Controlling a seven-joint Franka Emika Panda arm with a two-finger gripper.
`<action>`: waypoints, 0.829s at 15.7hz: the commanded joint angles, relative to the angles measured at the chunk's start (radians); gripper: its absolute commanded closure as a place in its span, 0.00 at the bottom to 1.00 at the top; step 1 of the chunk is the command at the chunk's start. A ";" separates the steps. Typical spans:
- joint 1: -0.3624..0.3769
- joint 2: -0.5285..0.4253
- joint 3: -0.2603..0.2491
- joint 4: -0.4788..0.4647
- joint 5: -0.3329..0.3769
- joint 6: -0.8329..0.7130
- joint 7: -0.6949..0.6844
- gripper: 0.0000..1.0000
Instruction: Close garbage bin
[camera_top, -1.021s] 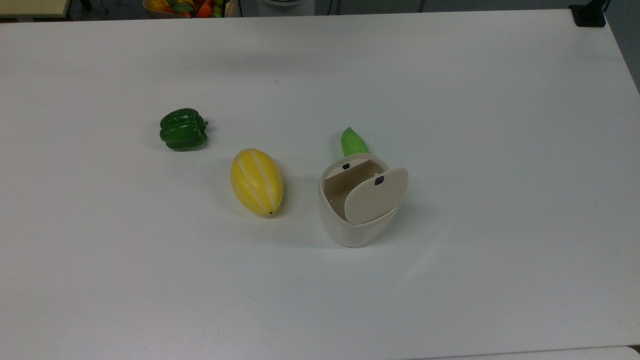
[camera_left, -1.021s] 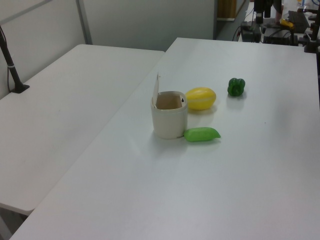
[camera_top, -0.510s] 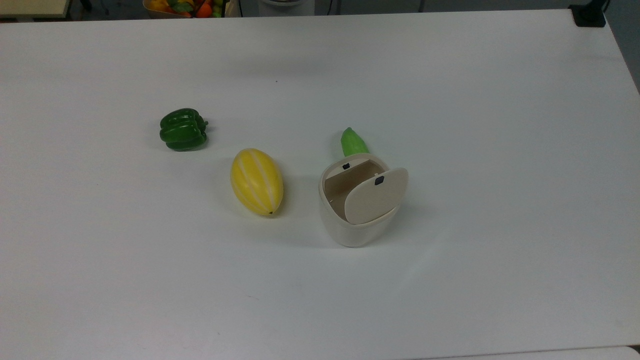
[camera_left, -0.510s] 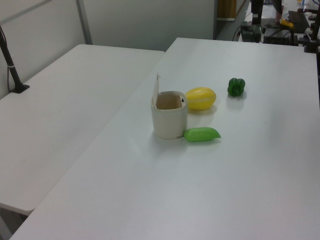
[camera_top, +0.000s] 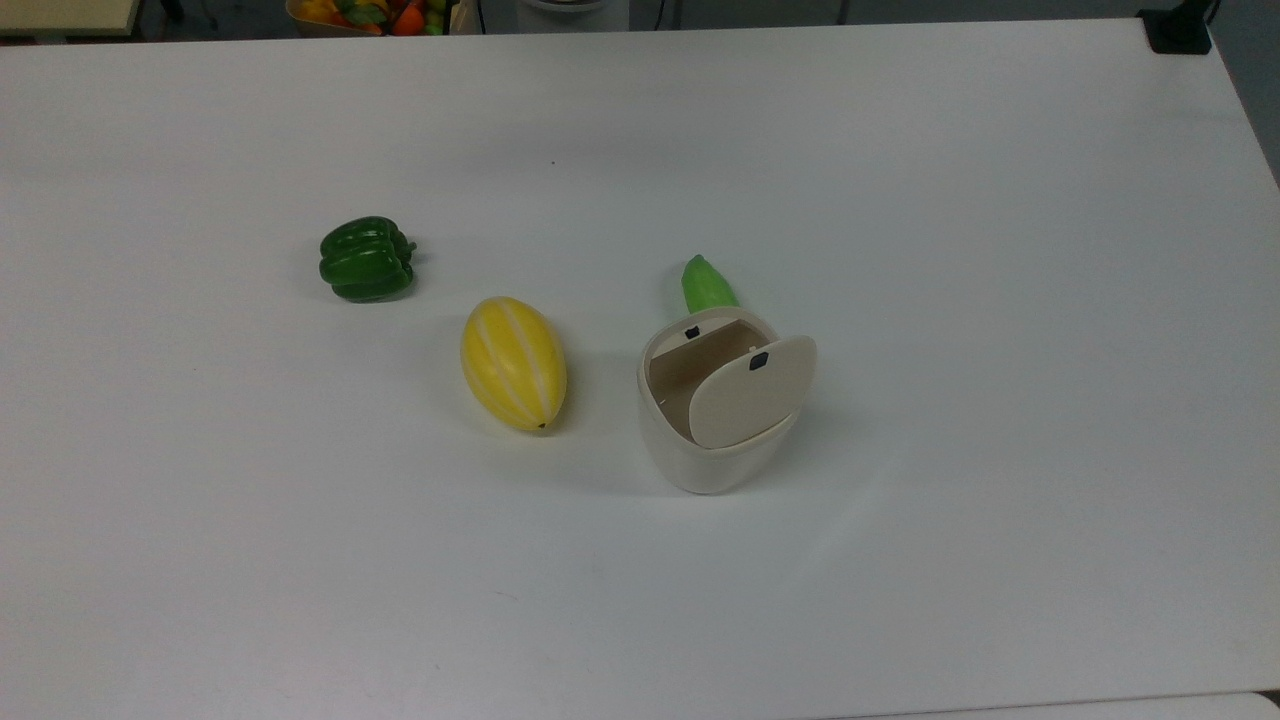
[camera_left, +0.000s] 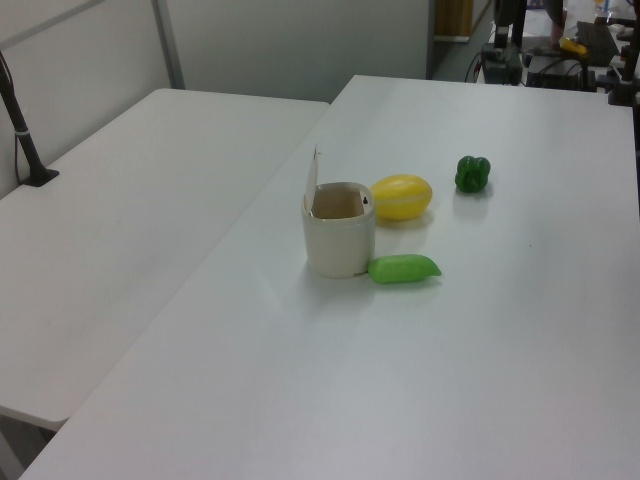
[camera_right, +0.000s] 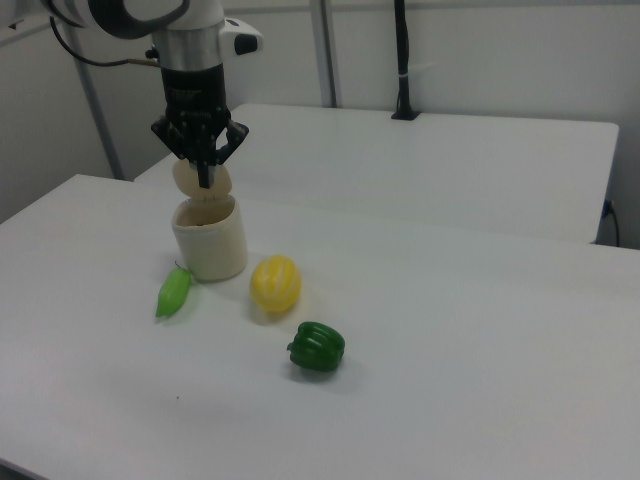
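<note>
Standing on the white table (camera_top: 1000, 300), the garbage bin (camera_top: 700, 455) has its lid (camera_top: 745, 395) raised upright. In the right view the gripper (camera_right: 205, 178) hangs pointing down in front of that lid, fingertips drawn together to a point and holding nothing. In the top view a yellow melon (camera_top: 513, 363) lies left of the bin, a green pepper (camera_top: 365, 259) farther left, and a light green pod (camera_top: 707, 284) touches the bin's far side.

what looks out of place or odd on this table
Mainly the garbage bin: its lid stands up open, leaving the inside bare. A light green vegetable lies against its base. The yellow melon and green pepper lie loose, undamaged. Nothing spilled.
</note>
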 joint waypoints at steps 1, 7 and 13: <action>0.006 -0.001 -0.001 -0.011 0.051 0.054 -0.063 1.00; 0.047 0.036 -0.001 -0.013 0.113 0.173 -0.051 1.00; 0.084 0.121 -0.001 -0.016 0.174 0.268 -0.042 1.00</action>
